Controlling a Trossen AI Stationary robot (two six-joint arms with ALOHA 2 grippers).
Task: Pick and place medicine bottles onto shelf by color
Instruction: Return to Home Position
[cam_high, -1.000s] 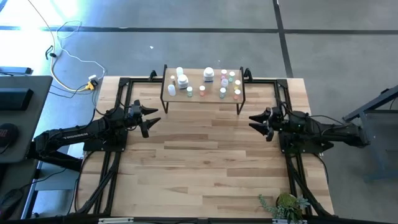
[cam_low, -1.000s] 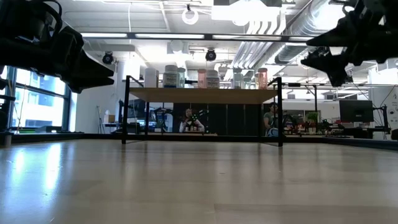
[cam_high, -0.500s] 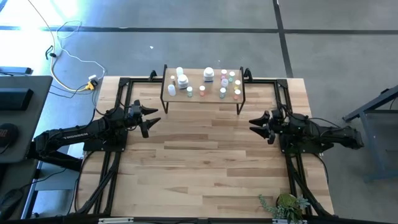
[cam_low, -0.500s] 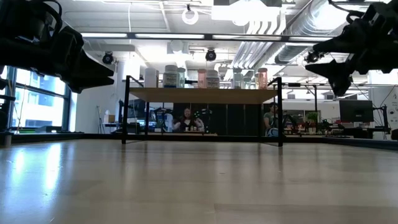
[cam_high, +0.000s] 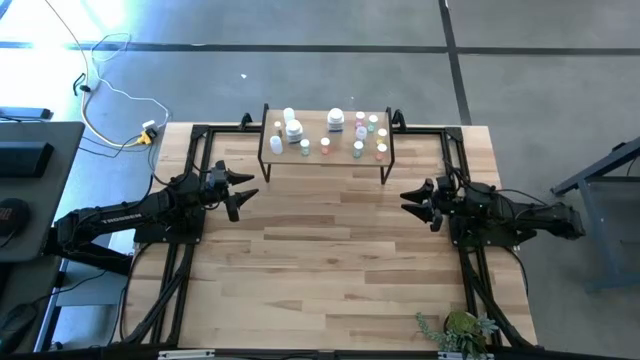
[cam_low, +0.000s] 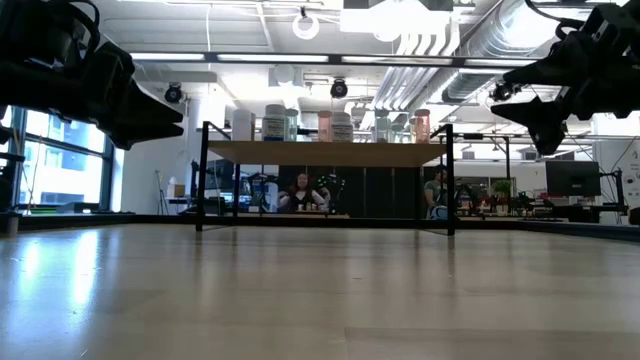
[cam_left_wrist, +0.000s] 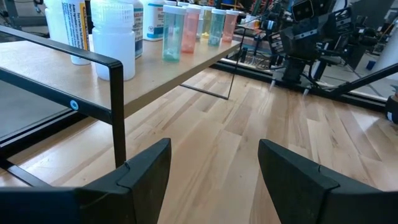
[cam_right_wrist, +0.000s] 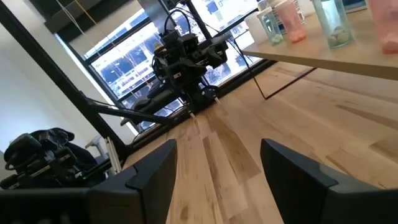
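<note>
Tabletop (cam_high: 320, 285) — no bottle lies on it, so sorting appears complete. Left gripper (cam_high: 243, 194) at 9 o'clock and right gripper (cam_high: 410, 202) at 3 o'clock hover with fingers spread, grasping nothing. Medicine bottles (cam_high: 333, 122) stand on the shelf (cam_high: 335, 152) at 12 o'clock. Beyond — a seated person (cam_low: 302, 190) and windows.

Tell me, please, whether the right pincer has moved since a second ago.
Yes, slightly: in the high view the right pincer now sits a little farther from the shelf.
</note>
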